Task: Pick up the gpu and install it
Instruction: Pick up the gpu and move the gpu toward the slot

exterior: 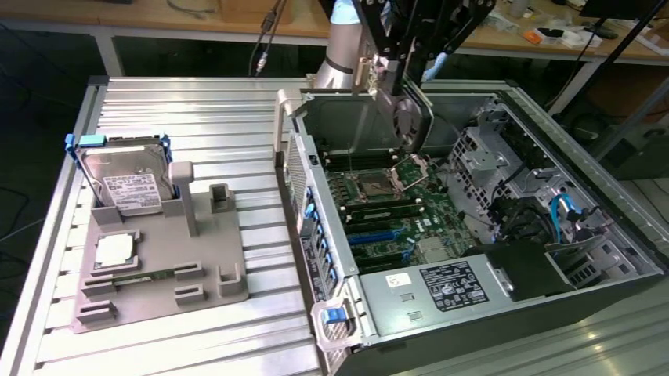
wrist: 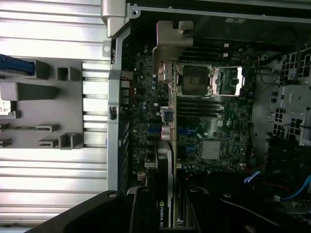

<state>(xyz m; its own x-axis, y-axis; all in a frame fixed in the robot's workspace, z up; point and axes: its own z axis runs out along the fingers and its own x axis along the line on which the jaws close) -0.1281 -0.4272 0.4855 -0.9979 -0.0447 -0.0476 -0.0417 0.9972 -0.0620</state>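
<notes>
Silver-edged gpu (exterior: 410, 119) in gripper (exterior: 391, 81) over mobo (exterior: 385, 205)

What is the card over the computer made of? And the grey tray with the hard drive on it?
The gpu looks like a dark circuit board with an end bracket of bare silvery metal, judging by its pale sheen. The grey tray looks like matte plastic, maybe moulded or printed: even colour, no shine.

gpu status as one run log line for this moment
gripper: shut on gpu | gpu: held on edge above motherboard | place: above open computer case | slot: not seated
</notes>
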